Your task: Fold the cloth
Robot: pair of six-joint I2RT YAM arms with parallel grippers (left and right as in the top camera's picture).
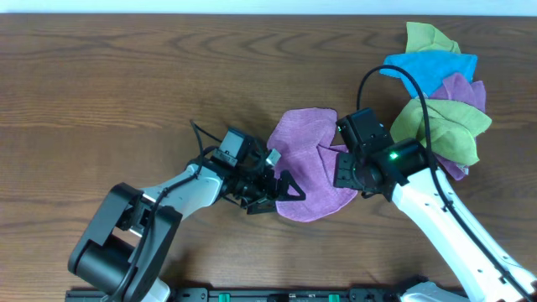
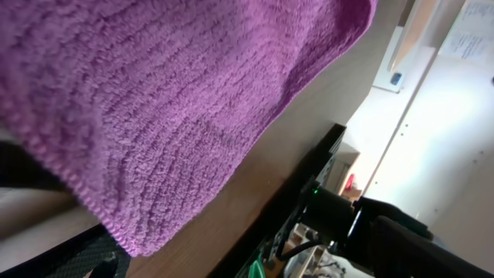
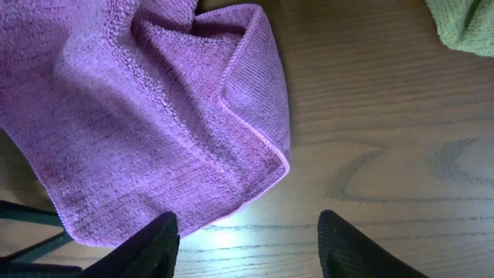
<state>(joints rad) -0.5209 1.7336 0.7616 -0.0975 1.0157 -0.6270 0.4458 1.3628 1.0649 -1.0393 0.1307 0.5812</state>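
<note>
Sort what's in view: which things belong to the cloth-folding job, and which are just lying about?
Job: lilac cloth; left claw; right claw.
Lying about: heap of green, blue and purple cloths.

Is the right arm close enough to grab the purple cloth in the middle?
Probably yes. The right gripper is open, and the cloth has a folded corner lying just ahead of it. Only bare table shows between them, so nothing seems to block it.
</note>
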